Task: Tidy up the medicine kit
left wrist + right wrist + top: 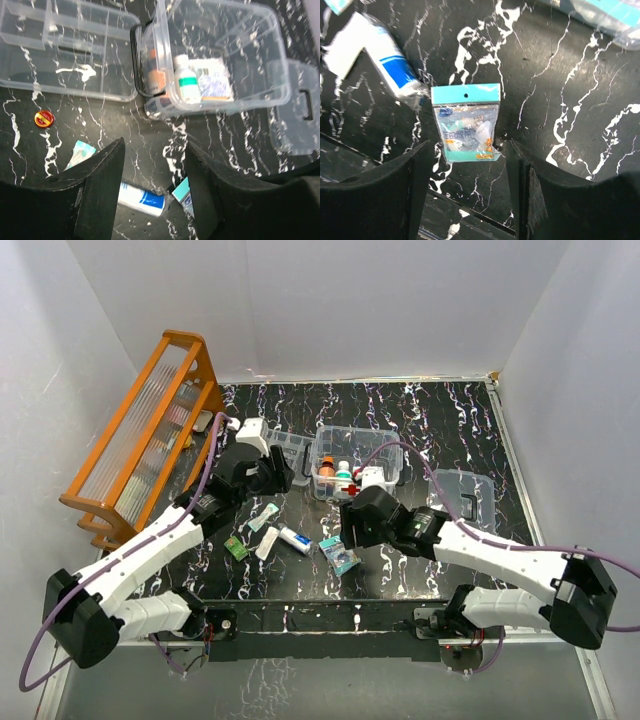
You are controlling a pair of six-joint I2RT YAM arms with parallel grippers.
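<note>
One medicine kit (370, 432), one lid (462, 495), one divided tray (295, 448) and one orange rack (150, 430) are standing in view, two bottles (186, 80) and one flat carton (215, 82) are sitting inside the medicine kit, and one white-and-blue tube (141, 196), one teal hanging packet (466, 122), one teal sachet (265, 515), one green packet (236, 547) and one red tin (44, 118) are lying loose.

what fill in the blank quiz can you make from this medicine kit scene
1. The medicine kit stands with its lid ____.
2. In the top view, that lid lies on the kit's ____ side.
3. The right pincer hovers ____ over a sachet.
4. The small round tin near the divided tray is ____.

Missing words: off; right; open; red
</note>
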